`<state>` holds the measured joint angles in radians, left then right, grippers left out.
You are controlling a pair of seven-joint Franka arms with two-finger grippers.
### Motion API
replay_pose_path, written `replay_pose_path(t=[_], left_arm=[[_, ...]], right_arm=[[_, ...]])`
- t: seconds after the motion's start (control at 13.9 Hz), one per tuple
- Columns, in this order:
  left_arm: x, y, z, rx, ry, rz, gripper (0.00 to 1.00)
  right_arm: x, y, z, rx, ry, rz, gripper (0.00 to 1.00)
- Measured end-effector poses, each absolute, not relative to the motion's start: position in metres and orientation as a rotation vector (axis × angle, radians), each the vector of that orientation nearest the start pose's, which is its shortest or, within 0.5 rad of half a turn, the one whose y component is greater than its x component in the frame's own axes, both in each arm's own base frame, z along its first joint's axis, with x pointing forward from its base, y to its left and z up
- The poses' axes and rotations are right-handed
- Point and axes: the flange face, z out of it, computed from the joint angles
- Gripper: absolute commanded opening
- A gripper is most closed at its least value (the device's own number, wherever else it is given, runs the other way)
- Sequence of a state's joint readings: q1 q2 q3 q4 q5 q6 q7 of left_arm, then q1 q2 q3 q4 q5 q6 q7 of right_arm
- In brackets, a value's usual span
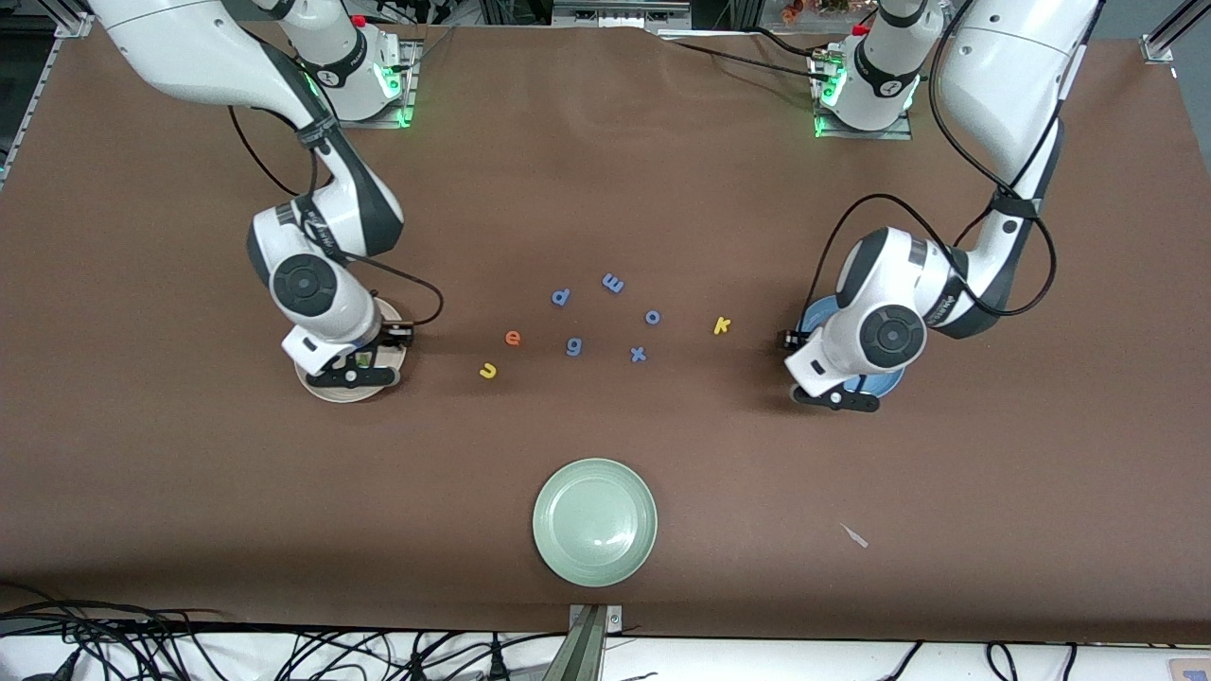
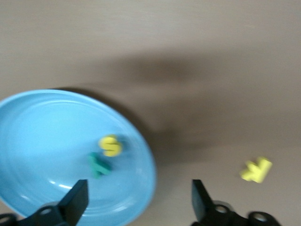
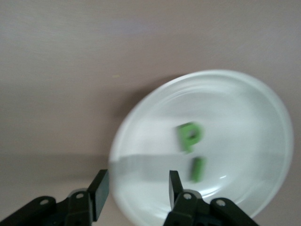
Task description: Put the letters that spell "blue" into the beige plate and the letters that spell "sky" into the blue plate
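Note:
The beige plate [image 1: 324, 391] lies toward the right arm's end of the table, and my right gripper [image 1: 348, 375] hangs over it. In the right wrist view the plate [image 3: 235, 108] holds the green "p" [image 3: 189, 135] and the green "l" bar [image 3: 198, 169]; the right gripper [image 3: 138, 188] is open and empty over its rim. The blue plate [image 1: 886, 383] sits under my left gripper [image 1: 837, 397]. This plate [image 2: 42, 136] holds the yellow "s" [image 2: 111, 145] and the teal "y" [image 2: 99, 165]; the left gripper [image 2: 139, 200] is open and empty. The orange "e" [image 1: 513, 338], yellow "u" [image 1: 488, 371] and yellow "k" [image 1: 722, 325] lie on the table.
Blue-purple letters lie mid-table: "p" [image 1: 561, 297], "m" [image 1: 613, 282], "o" [image 1: 653, 317], "g" [image 1: 574, 346] and "x" [image 1: 639, 355]. A pale green plate [image 1: 594, 521] sits nearer to the front camera. A small white scrap [image 1: 854, 535] lies toward the left arm's end.

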<state>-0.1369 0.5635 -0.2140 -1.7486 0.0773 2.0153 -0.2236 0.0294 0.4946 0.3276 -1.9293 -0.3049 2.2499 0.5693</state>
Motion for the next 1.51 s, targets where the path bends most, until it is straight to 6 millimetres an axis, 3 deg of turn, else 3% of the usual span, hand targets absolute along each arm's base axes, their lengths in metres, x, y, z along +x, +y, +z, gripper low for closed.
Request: replay_pose_path(t=[0.22, 0.36, 0.5, 0.65, 0.86, 1.15, 1.3, 1.44, 1.51], left_arm=[[0.58, -0.251, 0.244, -3.089, 0.366, 0.451, 1.0], [0.566, -0.279, 0.241, -3.107, 0.444, 0.434, 0.99], [0.555, -0.295, 0.223, -3.115, 0.509, 0.383, 0.94], [0.545, -0.301, 0.2, -3.11, 0.551, 0.364, 0.8], [0.539, -0.308, 0.179, -3.108, 0.595, 0.363, 0.71], [0.538, -0.309, 0.173, -3.082, 0.632, 0.348, 0.39], [0.538, -0.309, 0.173, -3.081, 0.635, 0.349, 0.37], [0.536, -0.312, 0.171, -3.077, 0.646, 0.353, 0.35], [0.536, -0.313, 0.171, -3.073, 0.652, 0.35, 0.27]], right_arm=[[0.554, 0.263, 0.228, -3.187, 0.312, 0.106, 0.63], [0.555, 0.284, 0.217, -3.135, 0.38, 0.063, 0.63], [0.568, 0.291, 0.21, -3.105, 0.417, 0.045, 0.63], [0.578, 0.299, 0.206, -3.087, 0.43, 0.025, 0.64], [0.591, 0.318, 0.208, -3.087, 0.42, -0.057, 0.67], [0.591, 0.324, 0.19, -3.104, 0.386, -0.104, 0.67], [0.592, 0.321, 0.182, -3.101, 0.386, -0.108, 0.65], [0.593, 0.318, 0.177, -3.107, 0.384, -0.112, 0.56], [0.592, 0.317, 0.174, -3.107, 0.384, -0.11, 0.48]])
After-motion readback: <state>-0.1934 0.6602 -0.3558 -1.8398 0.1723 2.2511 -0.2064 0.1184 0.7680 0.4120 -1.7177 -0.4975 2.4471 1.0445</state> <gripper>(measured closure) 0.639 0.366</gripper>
